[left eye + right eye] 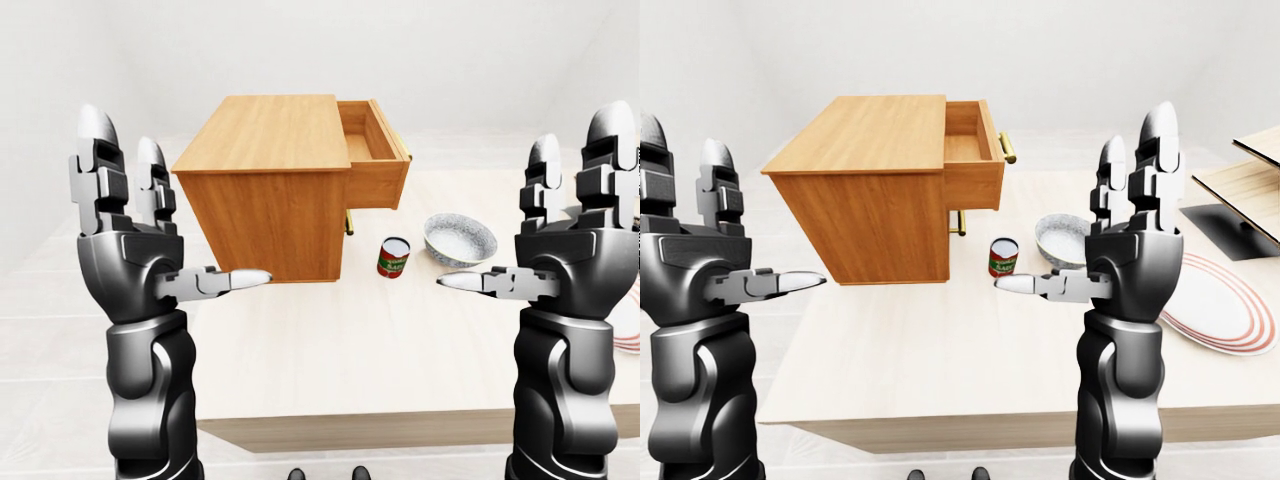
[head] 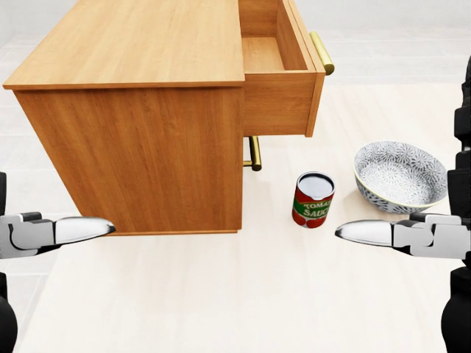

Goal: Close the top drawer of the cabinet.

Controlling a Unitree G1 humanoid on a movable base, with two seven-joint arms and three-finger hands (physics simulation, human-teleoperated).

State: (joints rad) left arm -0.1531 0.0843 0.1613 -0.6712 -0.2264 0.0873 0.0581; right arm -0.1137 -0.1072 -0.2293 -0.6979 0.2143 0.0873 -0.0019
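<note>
The wooden cabinet (image 2: pixel 140 125) fills the upper left of the head view. Its top drawer (image 2: pixel 278 110) stands pulled out to the right, showing an empty inside, with a brass handle (image 2: pixel 322 53) on its front. Below it, the lower drawer's brass handle (image 2: pixel 254 153) sits flush with the cabinet. My left hand (image 1: pixel 160 215) is open, its fingers upright, near the cabinet's lower left corner and apart from it. To the right of the drawer my right hand (image 1: pixel 535 215) is open too, holding nothing. Only the thumbs (image 2: pixel 73 229) show in the head view.
A tomato sauce can (image 2: pixel 313 200) stands just below and right of the open drawer, with a patterned bowl (image 2: pixel 401 176) to its right. A red-rimmed plate (image 1: pixel 1220 305) and a wooden board (image 1: pixel 1250 170) lie at the right. The table's near edge (image 1: pixel 400 425) runs along the bottom.
</note>
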